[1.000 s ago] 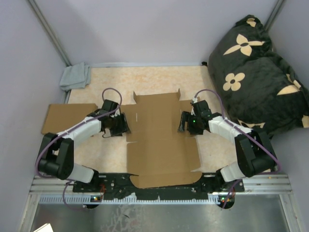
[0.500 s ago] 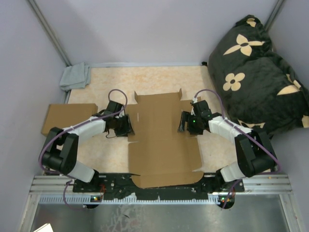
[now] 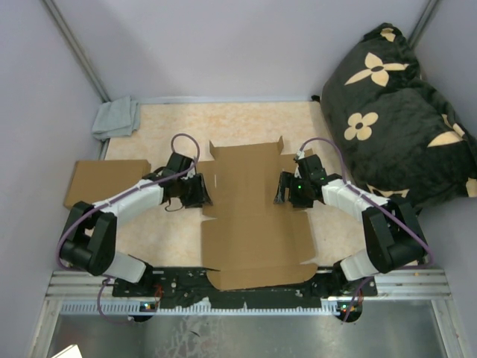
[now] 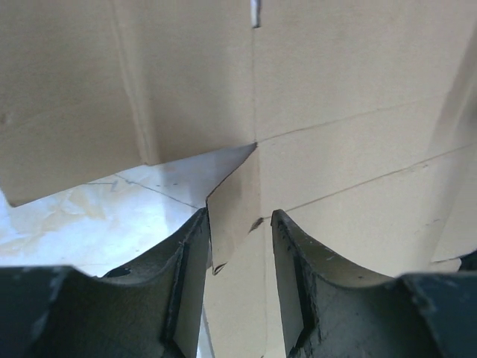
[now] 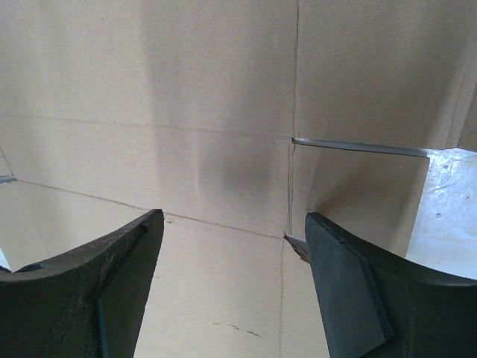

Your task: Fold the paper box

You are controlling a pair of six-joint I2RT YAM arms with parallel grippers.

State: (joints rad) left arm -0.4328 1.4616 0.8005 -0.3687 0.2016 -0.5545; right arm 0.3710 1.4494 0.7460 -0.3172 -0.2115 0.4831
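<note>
Top external view showed the box [image 3: 253, 216] lying flat and unfolded at centre frame on the table [image 3: 156, 127], with the left gripper [image 3: 200, 192] at its left edge and the right gripper [image 3: 283, 188] at its right. Only the left wrist view revealed narrow, unclosed jaws straddling a flap corner [image 4: 235, 205]. Right wrist view showed jaws spread wide over bare cardboard.

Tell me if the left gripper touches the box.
Cannot tell. Left wrist view: the box flap sits inside the left gripper, tight beside one finger; neither contact nor gap is plain.
</note>
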